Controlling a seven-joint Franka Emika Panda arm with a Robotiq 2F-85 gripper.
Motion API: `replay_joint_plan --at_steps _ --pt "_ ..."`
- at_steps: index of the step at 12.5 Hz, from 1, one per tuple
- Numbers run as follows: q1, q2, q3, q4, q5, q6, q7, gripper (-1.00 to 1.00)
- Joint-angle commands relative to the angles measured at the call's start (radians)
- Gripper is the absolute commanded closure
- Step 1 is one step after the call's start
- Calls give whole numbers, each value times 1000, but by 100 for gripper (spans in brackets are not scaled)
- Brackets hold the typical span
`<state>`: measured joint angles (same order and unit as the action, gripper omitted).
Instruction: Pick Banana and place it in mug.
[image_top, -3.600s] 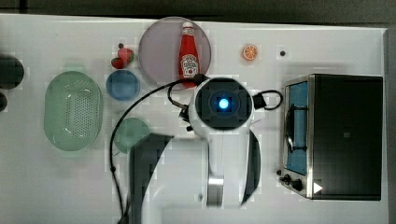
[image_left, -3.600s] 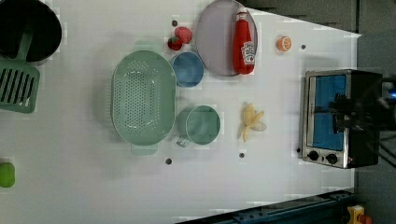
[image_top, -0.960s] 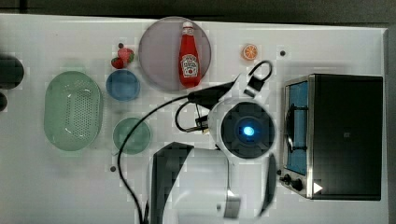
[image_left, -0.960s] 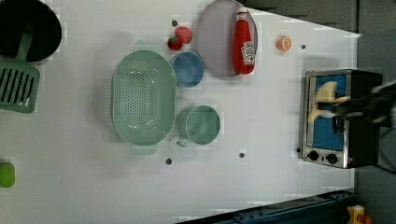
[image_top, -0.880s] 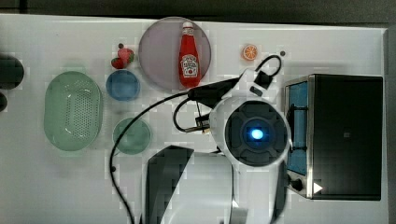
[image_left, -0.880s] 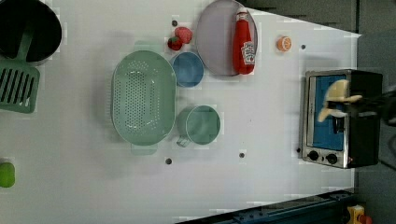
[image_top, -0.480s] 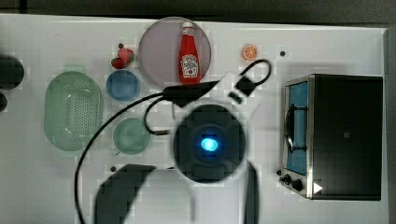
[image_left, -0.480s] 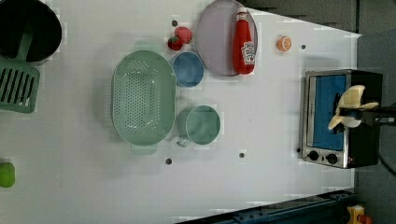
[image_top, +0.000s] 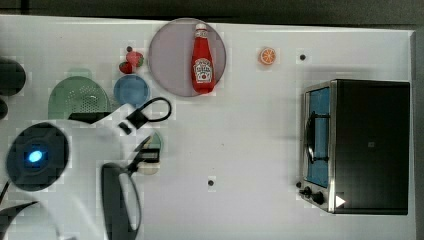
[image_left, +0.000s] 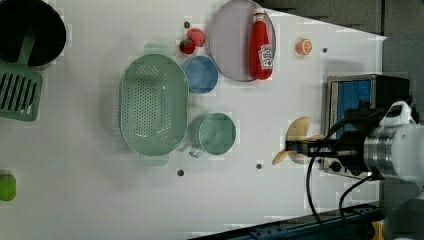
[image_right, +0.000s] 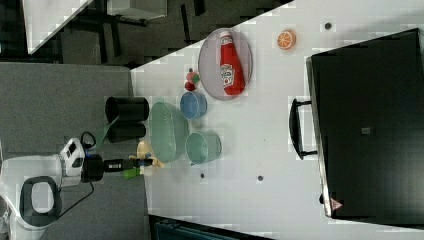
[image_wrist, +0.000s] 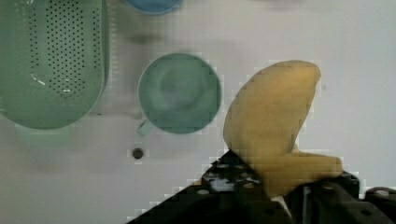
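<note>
Note that the gripper (image_left: 295, 148), clamped on the banana (image_left: 298, 132), has carried it off the table and toward the mug (image_left: 217, 133), so your next step is alignment above the rim.

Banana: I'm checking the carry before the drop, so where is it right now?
The banana is clamped in the gripper, off the table, at the left view's right between the mug and the toaster oven.
</note>
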<state>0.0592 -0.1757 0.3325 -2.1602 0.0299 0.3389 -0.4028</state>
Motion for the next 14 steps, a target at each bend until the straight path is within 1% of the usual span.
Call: replay_joint_plan --at_steps 1,4,5,7,8,9,11,14 --pt "-29 49 72 -24 29 101 274 57" --pt "-29 113 107 -101 29 295 361 56" --pt "-29 140 108 -116 29 323 369 56" --pt "-30 244 103 -129 29 393 370 57" --pt "-30 269 103 -132 29 418 370 51" --pt "-30 288 103 -142 29 444 370 32" --pt "-31 309 100 -167 26 525 370 -16" --pt "-32 309 91 -186 26 580 370 -83"
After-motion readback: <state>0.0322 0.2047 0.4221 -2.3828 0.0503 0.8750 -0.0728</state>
